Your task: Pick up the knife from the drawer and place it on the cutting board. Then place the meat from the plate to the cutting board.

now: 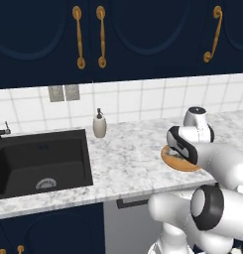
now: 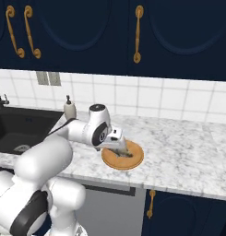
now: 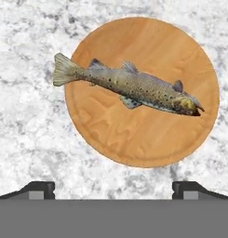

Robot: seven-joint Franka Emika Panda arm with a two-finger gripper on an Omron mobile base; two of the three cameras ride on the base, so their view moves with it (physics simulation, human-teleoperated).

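Note:
The plate (image 3: 143, 135), a round orange-brown dish, lies on the marble counter near its front edge. On it rests the meat (image 3: 129, 88), a speckled whole fish with its tail reaching past the rim. My gripper (image 3: 114, 190) hovers straight above the plate (image 2: 131, 160), pointing down, with its jaws wide open and nothing between them. From the right base view the gripper (image 2: 119, 146) hangs just over the fish (image 2: 124, 154). My arm covers part of the plate (image 1: 178, 163) in the left base view. The knife, the drawer and the cutting board are out of view.
A black sink (image 1: 38, 163) is set into the counter at the left, with a soap dispenser (image 1: 99, 124) behind its right corner. Navy wall cabinets with gold handles (image 1: 79, 37) hang above. Bare marble counter (image 2: 188, 147) stretches right of the plate.

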